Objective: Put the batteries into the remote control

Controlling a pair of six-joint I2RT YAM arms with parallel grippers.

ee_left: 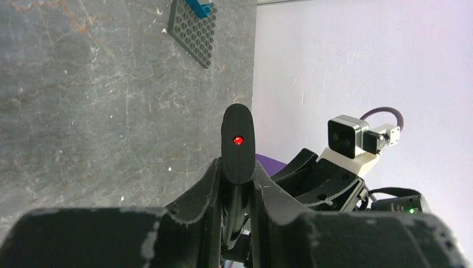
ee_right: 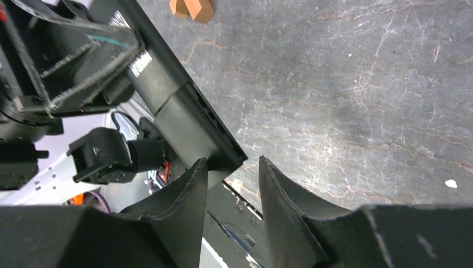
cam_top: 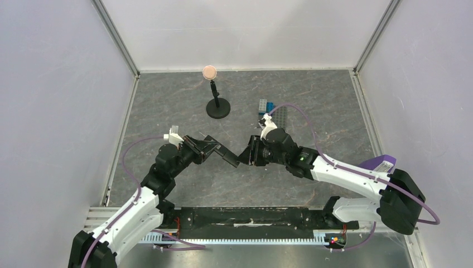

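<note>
My left gripper (cam_top: 202,146) is shut on the remote control (cam_top: 223,153), a slim black bar held above the table and pointing right. In the left wrist view the remote (ee_left: 238,145) stands end-on between the closed jaws (ee_left: 237,178) and shows a red light. My right gripper (cam_top: 245,156) is open at the remote's free end. In the right wrist view the remote's end (ee_right: 189,120) sits at the left fingertip (ee_right: 198,170), at the mouth of the gap of the gripper (ee_right: 231,163). The batteries are out of view.
A grey studded baseplate (cam_top: 277,115) with blue bricks lies at the back right; it also shows in the left wrist view (ee_left: 192,30). A black stand with a pinkish disc (cam_top: 216,106) is at the back centre. A purple object (cam_top: 379,163) sits at the right. Small orange blocks (ee_right: 192,8) lie on the table.
</note>
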